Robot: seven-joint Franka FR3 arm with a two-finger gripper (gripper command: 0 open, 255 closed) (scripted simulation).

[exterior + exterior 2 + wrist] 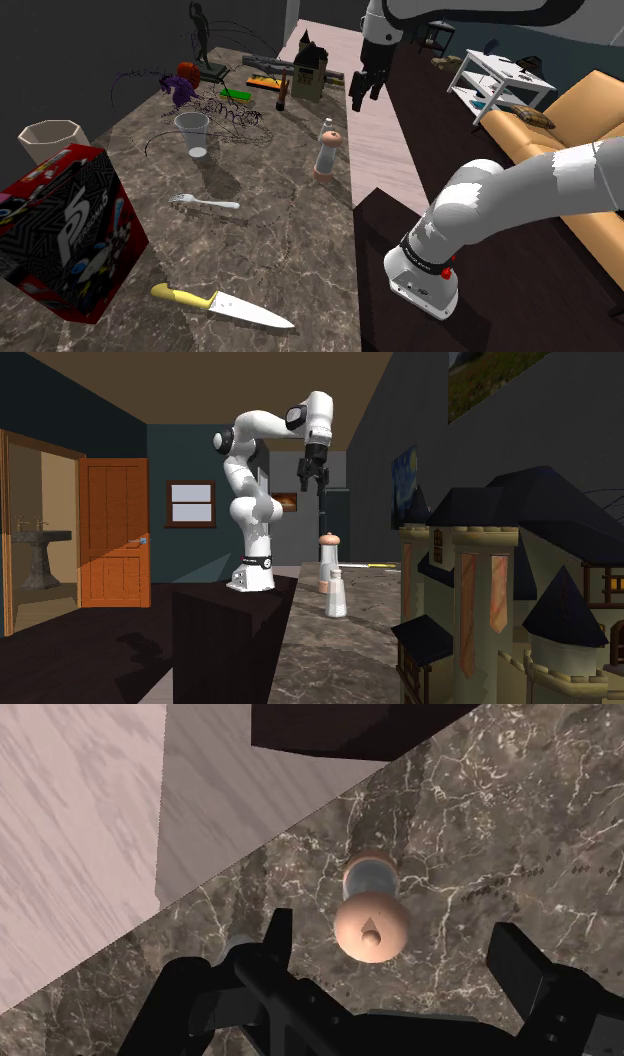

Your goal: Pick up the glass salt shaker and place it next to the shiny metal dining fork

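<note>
Right, the gripper (pixel 361 92) hangs high over the marble counter (pixel 280 250), fingers spread wide, holding nothing. Almost straight below stands the salt shaker (pixel 326 150), upright near the counter's edge and well apart from the fork (pixel 205 203). It looks light, rigid, tall and tippy. Smooth glass may slip, so clasp the clear body just under the peach cap (pixel 371 929), gently.

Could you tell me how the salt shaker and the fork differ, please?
The salt shaker stands upright; the fork lies flat. The salt shaker has a clear body with a peach cap; the fork is pale all over. Both rest on the dark veined table.
</note>
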